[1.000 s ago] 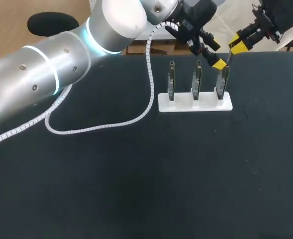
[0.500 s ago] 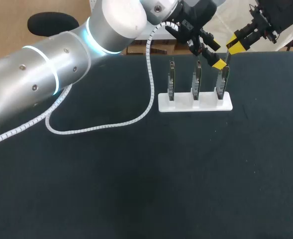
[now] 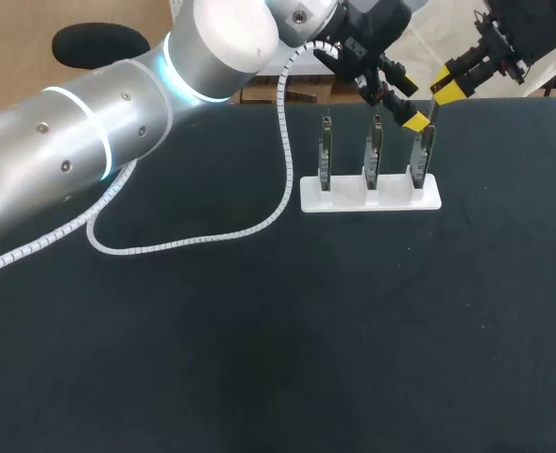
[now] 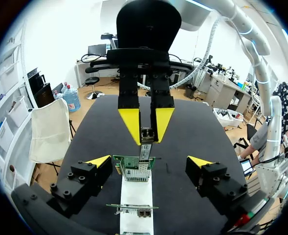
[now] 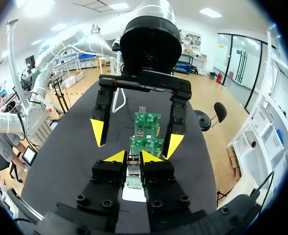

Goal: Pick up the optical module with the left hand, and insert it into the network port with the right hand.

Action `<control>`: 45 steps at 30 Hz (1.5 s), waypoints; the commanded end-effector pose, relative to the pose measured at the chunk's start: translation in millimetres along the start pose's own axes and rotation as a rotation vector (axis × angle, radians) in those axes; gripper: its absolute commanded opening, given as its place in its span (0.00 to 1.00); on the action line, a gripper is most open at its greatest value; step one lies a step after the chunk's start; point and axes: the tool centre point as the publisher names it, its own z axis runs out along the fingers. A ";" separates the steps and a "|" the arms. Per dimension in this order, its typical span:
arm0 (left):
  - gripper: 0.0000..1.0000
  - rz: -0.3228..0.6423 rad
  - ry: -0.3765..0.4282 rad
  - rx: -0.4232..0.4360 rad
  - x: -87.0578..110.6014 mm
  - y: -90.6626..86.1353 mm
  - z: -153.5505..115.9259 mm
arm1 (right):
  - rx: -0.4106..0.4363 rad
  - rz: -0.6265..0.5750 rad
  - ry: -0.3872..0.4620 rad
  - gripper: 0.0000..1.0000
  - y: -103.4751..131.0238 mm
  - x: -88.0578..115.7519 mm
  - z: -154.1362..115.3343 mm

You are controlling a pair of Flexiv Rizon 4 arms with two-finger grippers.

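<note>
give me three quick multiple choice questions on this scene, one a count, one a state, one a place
1. How many circuit boards stand in the white holder? A) two B) three C) four
2. The left hand is: A) open B) shut on a board C) shut on the holder
3. Where is the optical module? A) in the left hand B) lying on the table C) between the right hand's fingers

Answers: 1 B, the head view shows three upright; 2 A, its yellow tips stand wide apart; 3 C, both right fingers press it from two sides.
</note>
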 end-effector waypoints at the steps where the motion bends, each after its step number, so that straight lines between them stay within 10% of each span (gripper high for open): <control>1: 1.00 -0.001 0.003 -0.002 -0.2 -1.0 -0.3 | 0.002 0.002 0.001 0.00 -0.5 0.6 1.8; 45: 1.00 -0.001 0.003 -0.002 -0.2 -1.0 -0.3 | 0.055 0.025 -0.005 0.00 6.0 -1.0 0.6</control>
